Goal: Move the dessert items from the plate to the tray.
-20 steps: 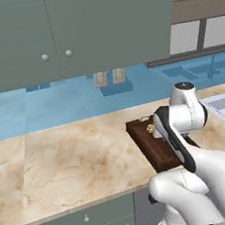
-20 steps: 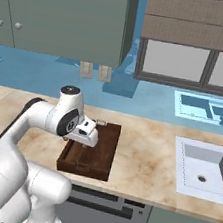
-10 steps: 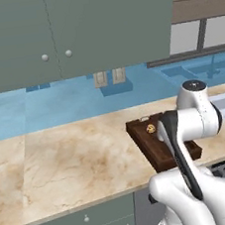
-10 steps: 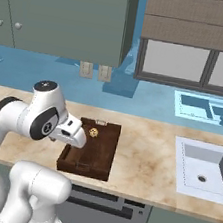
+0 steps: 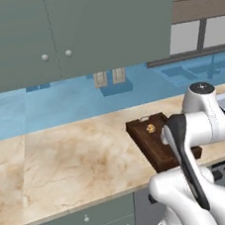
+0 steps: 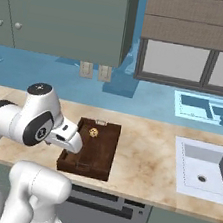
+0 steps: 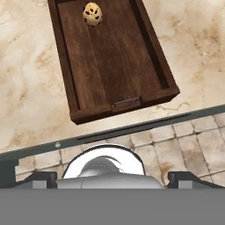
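Observation:
The dark wooden tray [image 7: 110, 66] lies on the marble counter, its pale handle end toward the back wall. One dessert item, a round tan bit with dark specks [image 7: 92, 14], rests at the tray's far end [image 6: 93, 132] [image 5: 150, 128]. My gripper [image 6: 73, 145] hangs above the tray's near left side, well back from that bit. The hand view has its dark fingertips [image 7: 39, 178] set wide apart with nothing between them, so the gripper [image 7: 112, 178] is open. The plate and the pale whitish lump are out of view.
A white sink [image 6: 203, 170] is set into the counter to the right. Bare marble counter [image 5: 75, 159] stretches left of the tray. Wall outlets [image 6: 94, 71] sit on the blue backsplash. Past the counter's front edge the hand view looks down on floor tiles [image 7: 193, 140].
The hand has let go of the speckled bit and drawn back from the tray's far end toward its near end. The bit stays in the tray.

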Motion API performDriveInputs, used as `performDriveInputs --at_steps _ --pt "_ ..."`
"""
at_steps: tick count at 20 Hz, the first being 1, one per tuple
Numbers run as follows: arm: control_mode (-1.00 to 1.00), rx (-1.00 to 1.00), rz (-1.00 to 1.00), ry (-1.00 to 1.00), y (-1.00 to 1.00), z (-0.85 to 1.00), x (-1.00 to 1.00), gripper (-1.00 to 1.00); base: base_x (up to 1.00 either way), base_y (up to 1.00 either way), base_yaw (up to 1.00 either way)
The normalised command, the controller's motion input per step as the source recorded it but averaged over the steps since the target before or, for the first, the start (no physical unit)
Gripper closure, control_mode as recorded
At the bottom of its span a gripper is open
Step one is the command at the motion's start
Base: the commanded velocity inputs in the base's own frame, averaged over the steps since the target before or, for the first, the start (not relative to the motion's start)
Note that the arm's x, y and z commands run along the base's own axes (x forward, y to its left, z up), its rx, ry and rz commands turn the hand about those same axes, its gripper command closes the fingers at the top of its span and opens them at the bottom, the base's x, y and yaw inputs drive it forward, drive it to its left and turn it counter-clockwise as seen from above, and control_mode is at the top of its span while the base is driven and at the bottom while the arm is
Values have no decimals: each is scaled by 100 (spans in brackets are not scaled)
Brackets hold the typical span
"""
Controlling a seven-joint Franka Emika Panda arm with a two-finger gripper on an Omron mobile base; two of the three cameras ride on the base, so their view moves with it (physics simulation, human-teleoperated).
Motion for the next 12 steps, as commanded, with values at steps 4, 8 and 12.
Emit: performDriveInputs --at_steps 4,8,12 --pt "-100 0 1 0 0 0 0 -100 0 0 0" --pt "-100 0 1 0 0 0 0 -100 0 0 0" --pt "-100 0 0 0 0 0 0 -100 0 0 0"
